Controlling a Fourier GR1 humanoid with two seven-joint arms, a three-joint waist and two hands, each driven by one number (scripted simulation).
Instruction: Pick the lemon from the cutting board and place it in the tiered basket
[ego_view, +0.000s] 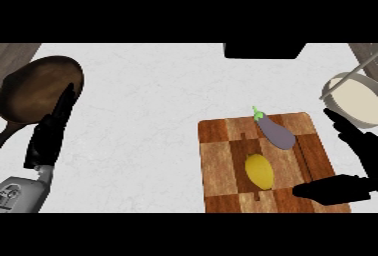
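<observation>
- You're looking down on a pale marbled counter (148, 125), with a wooden cutting board (221, 150) lying at its lower right.
- The lemon (259, 171) sits near the board's middle; an eggplant (276, 132) lies just above it, apart from it.
- Your right hand (353, 165) is spread wide, thumb over the board's lower right corner, not touching the lemon.
- Your left hand (50, 132) rests with straight fingers, overlapping a brown pan (37, 87).
- The tiered basket (362, 100) shows at the right edge.
</observation>
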